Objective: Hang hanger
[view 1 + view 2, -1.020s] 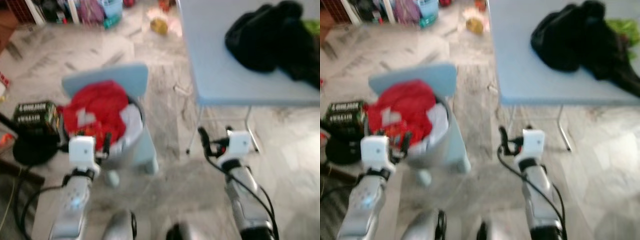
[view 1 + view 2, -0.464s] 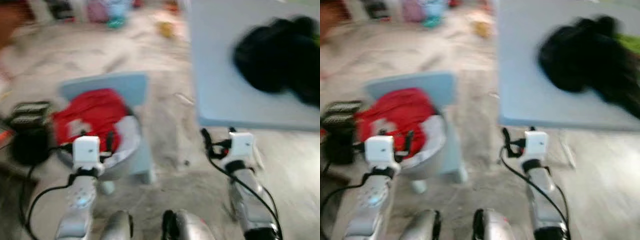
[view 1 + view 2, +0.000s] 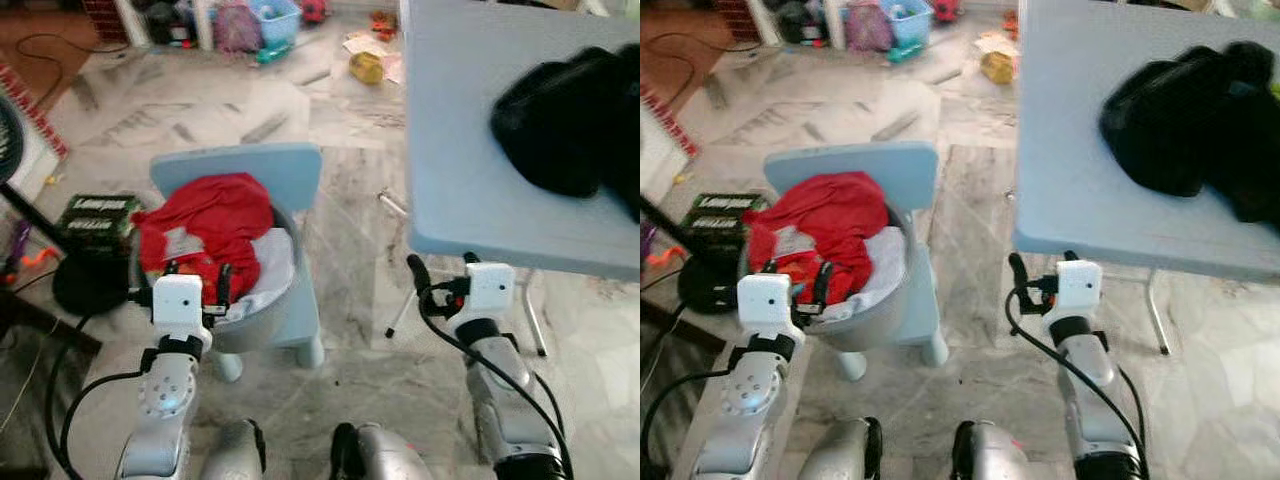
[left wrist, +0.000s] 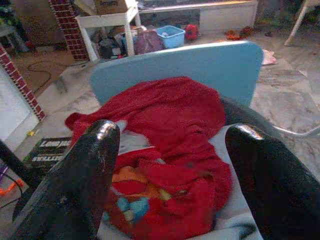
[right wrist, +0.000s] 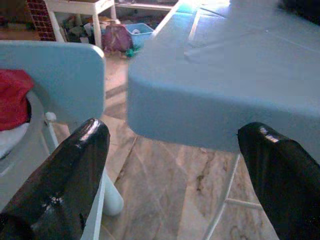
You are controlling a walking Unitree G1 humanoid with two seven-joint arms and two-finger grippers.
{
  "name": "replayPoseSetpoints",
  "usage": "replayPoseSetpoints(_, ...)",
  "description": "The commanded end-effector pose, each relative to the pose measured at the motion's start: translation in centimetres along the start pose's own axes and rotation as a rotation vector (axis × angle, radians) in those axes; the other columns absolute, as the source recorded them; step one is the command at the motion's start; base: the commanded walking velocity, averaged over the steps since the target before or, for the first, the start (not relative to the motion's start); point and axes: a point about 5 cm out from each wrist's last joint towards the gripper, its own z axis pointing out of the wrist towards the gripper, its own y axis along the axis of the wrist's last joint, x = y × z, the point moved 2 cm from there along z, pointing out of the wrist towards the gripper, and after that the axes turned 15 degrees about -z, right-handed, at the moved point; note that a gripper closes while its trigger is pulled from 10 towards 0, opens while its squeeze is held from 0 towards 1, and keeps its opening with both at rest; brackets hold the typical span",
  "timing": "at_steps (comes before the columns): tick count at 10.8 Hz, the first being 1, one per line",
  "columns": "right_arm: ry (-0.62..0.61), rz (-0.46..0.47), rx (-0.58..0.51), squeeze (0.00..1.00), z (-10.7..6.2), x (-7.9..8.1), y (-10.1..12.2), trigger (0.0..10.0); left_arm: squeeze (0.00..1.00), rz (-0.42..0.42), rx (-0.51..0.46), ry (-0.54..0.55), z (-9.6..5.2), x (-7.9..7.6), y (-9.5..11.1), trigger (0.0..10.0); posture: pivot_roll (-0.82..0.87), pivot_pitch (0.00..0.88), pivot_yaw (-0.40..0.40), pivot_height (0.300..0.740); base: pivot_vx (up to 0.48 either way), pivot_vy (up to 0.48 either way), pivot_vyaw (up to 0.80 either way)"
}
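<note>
Hovering wide open and empty, left hand (image 4: 165, 175) faces the red garment (image 3: 215, 225); right hand (image 5: 175, 175), likewise open and empty, faces the counter (image 3: 1080, 190) edge.

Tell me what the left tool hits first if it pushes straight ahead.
Probably the red garment heaped in the grey basin on the blue chair; the open left tool points right at it, though depth is unclear.

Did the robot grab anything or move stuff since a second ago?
No. Only the hands and camera shifted, and the view sharpened. Both hands, left hand and right hand, stay open and empty. The red clothes still lie in the basket, the black clothes on the table.
</note>
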Motion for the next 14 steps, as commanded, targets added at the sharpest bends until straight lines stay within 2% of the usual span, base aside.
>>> replayPoseSetpoints(1,-0.008,0.005,-0.004,0.0,-0.1,-0.1,0.2,10.0,0.0,0.007,0.024,0.009,-0.2,0.4,-0.5,10.0,0.06,0.17,-0.061,0.74,0.0,0.48,0.0)
replayPoseSetpoints(4,-0.023,-0.002,-0.011,0.0,0.0,-0.3,0.3,10.0,0.0,0.015,0.022,0.01,-0.1,0.4,-0.4,10.0,0.06,0.17,-0.056,0.74,0.0,0.429,0.0)
replayPoseSetpoints(11,-0.033,-0.014,-0.005,0.0,-0.3,-0.6,0.4,10.0,0.0,0.03,0.032,-0.023,0.3,0.5,-0.4,10.0,0.05,0.18,-0.069,0.74,0.0,0.0,0.0)
replayPoseSetpoints(13,-0.023,-0.03,0.01,0.0,-1.5,-1.0,0.3,10.0,0.0,0.031,0.084,-0.051,1.0,1.1,-1.0,10.0,0.02,0.222,-0.094,0.74,0.0,0.0,0.0)
replayPoseSetpoints(14,-0.013,-0.051,0.031,0.0,-3.0,-1.5,0.1,10.0,0.0,0.031,0.105,-0.066,1.5,1.5,-1.2,10.0,-0.02,0.248,-0.115,0.74,0.0,0.0,0.0)
